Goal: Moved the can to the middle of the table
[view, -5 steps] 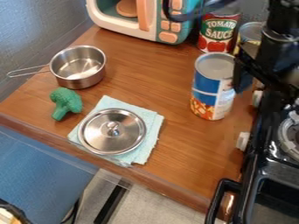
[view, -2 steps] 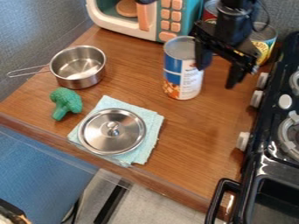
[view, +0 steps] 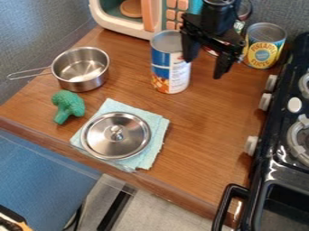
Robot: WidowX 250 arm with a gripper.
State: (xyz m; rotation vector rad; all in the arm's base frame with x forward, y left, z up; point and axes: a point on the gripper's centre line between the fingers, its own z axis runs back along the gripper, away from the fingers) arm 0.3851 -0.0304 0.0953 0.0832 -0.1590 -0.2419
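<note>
Can (view: 170, 65) stood upright just to the saucepan (view: 81, 82) side of the gripper (view: 204, 67), which was spread and empty.

Desk (view: 205, 149): brown wood-grain top, surface glossy, paler line along near edge. Landmark, pale blue-green cloth (view: 158, 129), lying flat near that edge, layered at its right side.
- Green toy broccoli (view: 69, 103): just off cloth's upper left, apart from it.
- Metal pot (view: 81, 81): upright, farther up-left of cloth, wire handle pointing left.
- Blue-and-white can (view: 170, 67): upright, up-right of cloth, apart from it.
- Toy microwave (view: 120, 28): well beyond cloth.
- Yellow-labelled can (view: 263, 48): upright, well up-right of cloth.
- Red-labelled can (view: 210, 51): also up-right of cloth, mostly hidden.
</note>
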